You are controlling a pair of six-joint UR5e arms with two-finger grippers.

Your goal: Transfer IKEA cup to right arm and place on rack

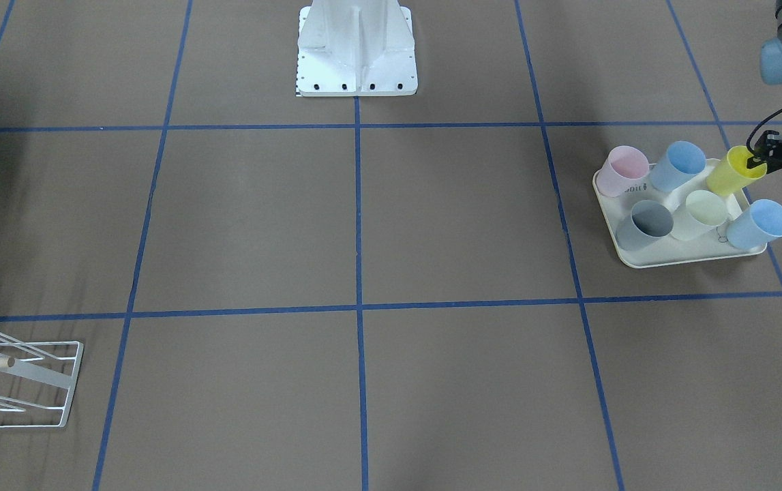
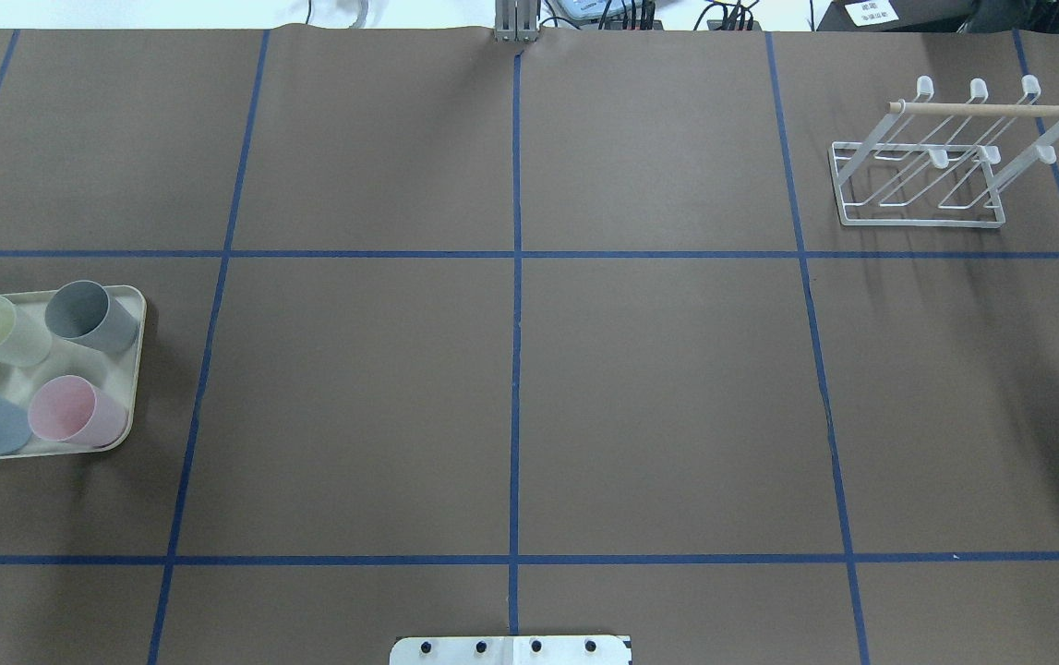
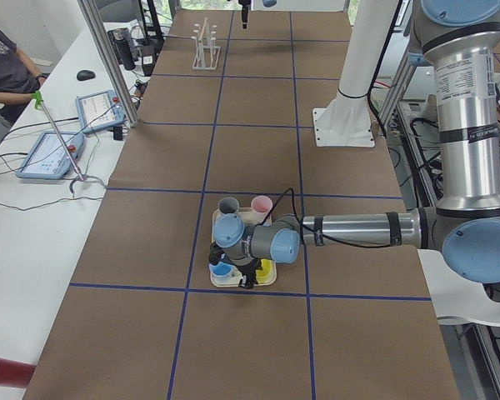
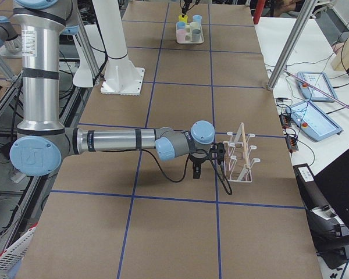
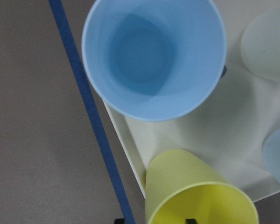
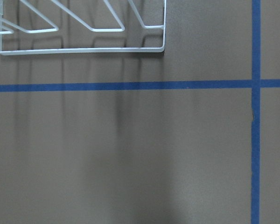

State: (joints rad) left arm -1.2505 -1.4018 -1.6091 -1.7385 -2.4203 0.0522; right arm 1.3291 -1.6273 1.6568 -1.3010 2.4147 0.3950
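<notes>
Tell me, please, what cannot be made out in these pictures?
Right gripper: cut off by the overhead view's right edge, small in the side view; open or shut unclear.
Left gripper: fingertips cut by the wrist view's bottom edge; grip on the yellow cup uncertain.
Rack: cut by the front view's left edge.

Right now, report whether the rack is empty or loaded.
Empty. In the overhead view every prong of the rack stands bare, and nothing hangs on it.

The overhead view looks forward and down on the table [image 2: 658, 388] from above the base [image 2: 511, 650]; the front view faces back. Both show the tray [image 2: 127, 369] and rack [image 2: 917, 222]. Side cameras look along from each end. Wrist cameras hang close, looking down.
</notes>
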